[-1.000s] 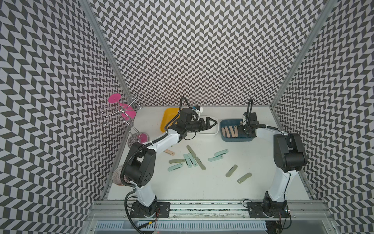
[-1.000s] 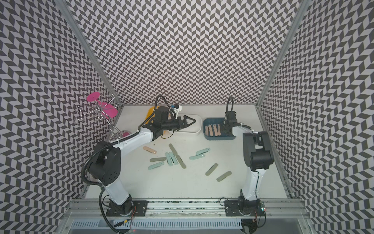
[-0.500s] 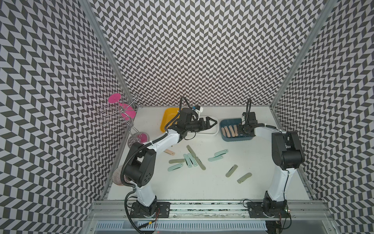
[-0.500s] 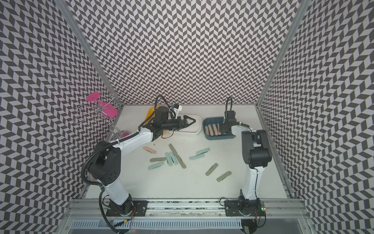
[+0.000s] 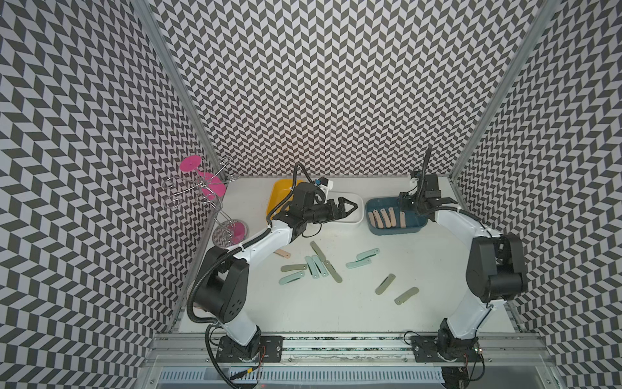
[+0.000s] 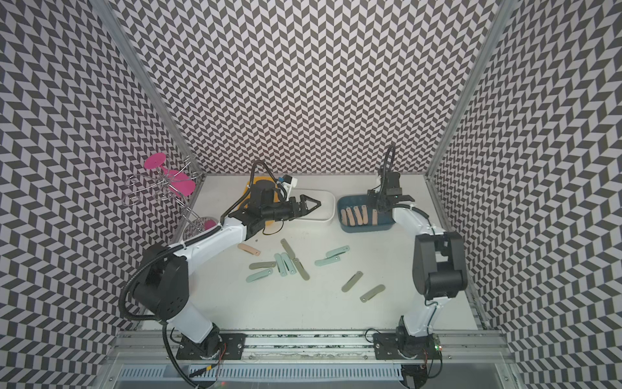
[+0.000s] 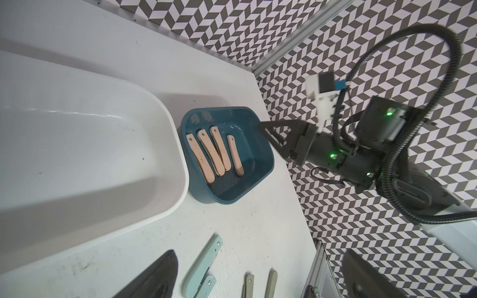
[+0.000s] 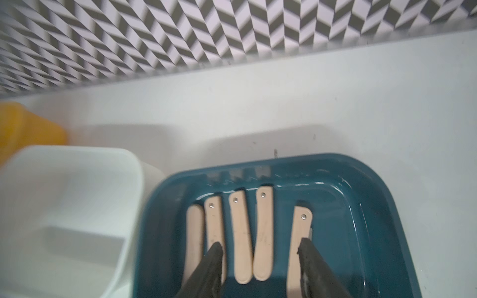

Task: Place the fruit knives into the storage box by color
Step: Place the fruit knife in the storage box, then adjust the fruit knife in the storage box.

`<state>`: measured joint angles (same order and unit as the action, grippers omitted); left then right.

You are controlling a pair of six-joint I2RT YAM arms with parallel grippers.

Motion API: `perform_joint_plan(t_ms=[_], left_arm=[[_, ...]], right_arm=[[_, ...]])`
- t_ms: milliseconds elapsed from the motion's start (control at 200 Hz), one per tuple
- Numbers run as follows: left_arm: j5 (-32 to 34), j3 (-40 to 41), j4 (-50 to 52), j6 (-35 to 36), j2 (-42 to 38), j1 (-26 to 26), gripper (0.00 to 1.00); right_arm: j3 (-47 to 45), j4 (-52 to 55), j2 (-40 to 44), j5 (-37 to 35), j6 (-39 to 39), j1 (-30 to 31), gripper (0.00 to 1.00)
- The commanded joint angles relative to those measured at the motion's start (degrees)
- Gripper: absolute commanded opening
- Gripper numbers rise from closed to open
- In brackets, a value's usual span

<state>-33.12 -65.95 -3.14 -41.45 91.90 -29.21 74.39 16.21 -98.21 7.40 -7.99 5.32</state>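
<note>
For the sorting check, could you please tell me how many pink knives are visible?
6 pink knives: five in the blue box, one loose knife on the table by the left arm.

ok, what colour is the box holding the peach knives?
Dark teal blue; the box shows best in the right wrist view.

The left arm reaches forward, its forearm level and turned toward the robot's right, and the left gripper has its jaws spread wide and empty. The right arm stretches far forward with its wrist bent down. The right gripper has its jaws partly apart, gripping nothing.
</note>
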Motion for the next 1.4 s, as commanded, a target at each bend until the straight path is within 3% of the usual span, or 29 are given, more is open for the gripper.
perform_joint_plan(t_ms=[0, 110, 255, 481, 776, 982, 1392], left_arm=[[2.6, 4.3, 1.5, 1.1, -6.0, 0.4, 0.99], [3.7, 10.9, 2.0, 1.0, -12.4, 1.4, 1.0], [4.6, 20.0, 3.0, 0.6, -21.2, 4.7, 1.0], [4.6, 26.5, 6.4, 2.5, -29.1, 9.8, 1.0], [4.6, 24.2, 9.7, 9.4, -25.8, 10.2, 1.0], [2.6, 24.4, 8.0, 9.9, -22.6, 10.2, 1.0], [2.6, 24.1, 6.6, 11.3, -19.3, 10.1, 1.0]], right_arm=[[-1.8, -3.9, 6.5, 8.9, -3.6, 0.1, 0.52], [-5.4, -6.9, 11.0, 11.6, -6.2, 3.0, 0.56], [-7.3, -6.2, 13.1, 5.7, -5.1, 9.9, 0.58], [-8.0, -7.1, 10.4, -1.7, -5.6, 10.1, 0.65], [-2.3, -1.5, -1.3, -5.7, -6.3, 4.6, 0.68], [1.2, 0.0, -8.7, -8.0, -9.4, 1.2, 0.68], [13.1, 5.8, -21.4, -9.5, -11.7, 0.1, 0.8]])
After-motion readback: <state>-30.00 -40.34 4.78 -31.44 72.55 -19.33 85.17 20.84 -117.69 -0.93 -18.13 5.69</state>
